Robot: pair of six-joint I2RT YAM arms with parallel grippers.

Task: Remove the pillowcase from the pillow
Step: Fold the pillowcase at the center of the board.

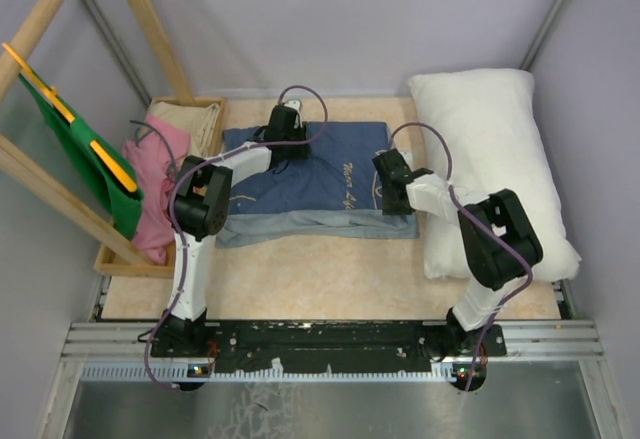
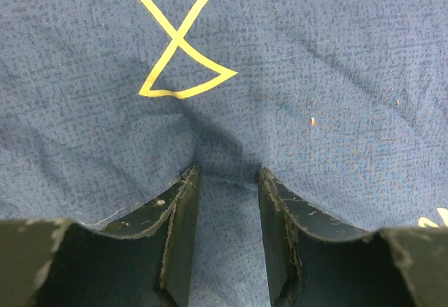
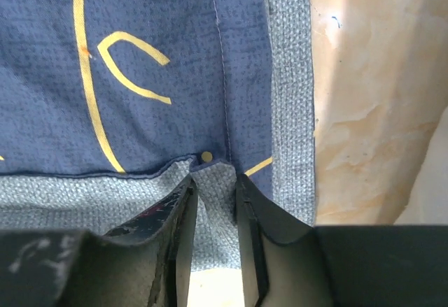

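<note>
Marbled tabletop (image 1: 330,279), grey walls (image 1: 300,19), pillowcase (image 1: 310,184) flat (pillow (image 1: 490,149) beside), left gripper (image 2: 225,181) part open on it, right gripper (image 3: 217,181) pinching it

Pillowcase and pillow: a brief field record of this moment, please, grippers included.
navy-blue printed fabric pillowcase: flat on the tan table, off the pillow
plump white rectangular pillow: bare, right of the pillowcase
left gripper: part open at a fabric fold near the far edge
right gripper: closed on the blue-grey hem, near right corner

The navy, yellow-printed pillowcase (image 1: 320,174) lies flat mid-surface, its grey-blue inside showing along the near hem. The plump white pillow (image 1: 490,139) lies bare along the right edge.
</note>
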